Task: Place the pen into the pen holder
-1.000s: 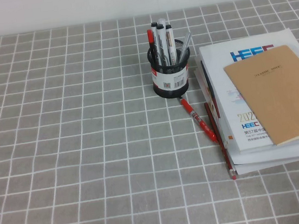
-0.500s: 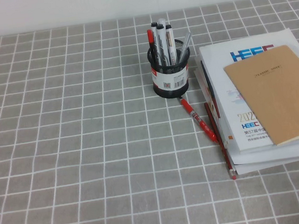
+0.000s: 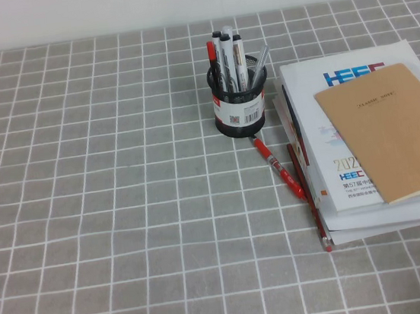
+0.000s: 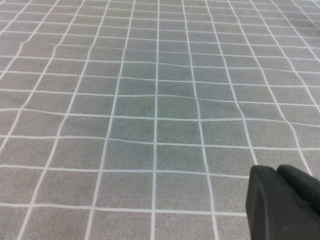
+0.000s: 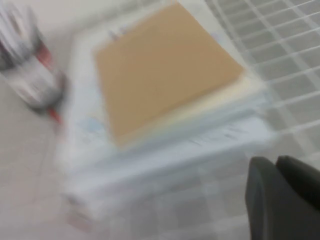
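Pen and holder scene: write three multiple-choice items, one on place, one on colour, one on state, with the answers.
1. Where is the pen?
A. In the holder
B. On the table between holder and books
C. On top of the notebook

2. What colour is the holder?
A. Black
B. Blue
C. Yellow

3. What state is the pen in?
A. Held by a claw
B. Standing upright
C. Lying flat, untouched

Answers:
1 B: it lies just before the holder, beside the books.
2 A: black mesh with a white label.
3 C: no arm shows in the high view; the left claw is over bare cloth, and the right claw is off beside the books.
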You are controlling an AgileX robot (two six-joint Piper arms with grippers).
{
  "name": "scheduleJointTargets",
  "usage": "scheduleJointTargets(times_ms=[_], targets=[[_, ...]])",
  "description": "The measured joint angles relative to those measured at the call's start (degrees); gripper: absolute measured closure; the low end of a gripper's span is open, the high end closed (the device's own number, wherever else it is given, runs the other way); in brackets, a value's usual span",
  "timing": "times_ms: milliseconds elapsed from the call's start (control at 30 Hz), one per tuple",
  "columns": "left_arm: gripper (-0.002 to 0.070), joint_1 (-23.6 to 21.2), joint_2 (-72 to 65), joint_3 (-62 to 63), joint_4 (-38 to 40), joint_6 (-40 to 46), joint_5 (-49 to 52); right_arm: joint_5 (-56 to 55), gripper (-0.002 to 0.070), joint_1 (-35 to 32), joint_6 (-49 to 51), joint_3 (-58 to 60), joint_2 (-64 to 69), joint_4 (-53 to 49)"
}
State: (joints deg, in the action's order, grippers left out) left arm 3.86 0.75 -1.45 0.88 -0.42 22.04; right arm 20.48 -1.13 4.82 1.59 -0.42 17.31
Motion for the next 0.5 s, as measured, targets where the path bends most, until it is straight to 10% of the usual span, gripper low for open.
scheduleJointTargets(times_ms=[233, 500], targets=[[0.0681, 0.00, 0.00, 0.00, 0.00, 0.00, 0.00, -7.69, 0.0688, 0.00, 0.00, 0.00, 0.00, 46.15], [0.0681, 0.00, 0.00, 0.00, 0.00, 0.00, 0.00, -9.83, 0.0688, 0.00, -9.32, 0.00, 0.00, 53.15]])
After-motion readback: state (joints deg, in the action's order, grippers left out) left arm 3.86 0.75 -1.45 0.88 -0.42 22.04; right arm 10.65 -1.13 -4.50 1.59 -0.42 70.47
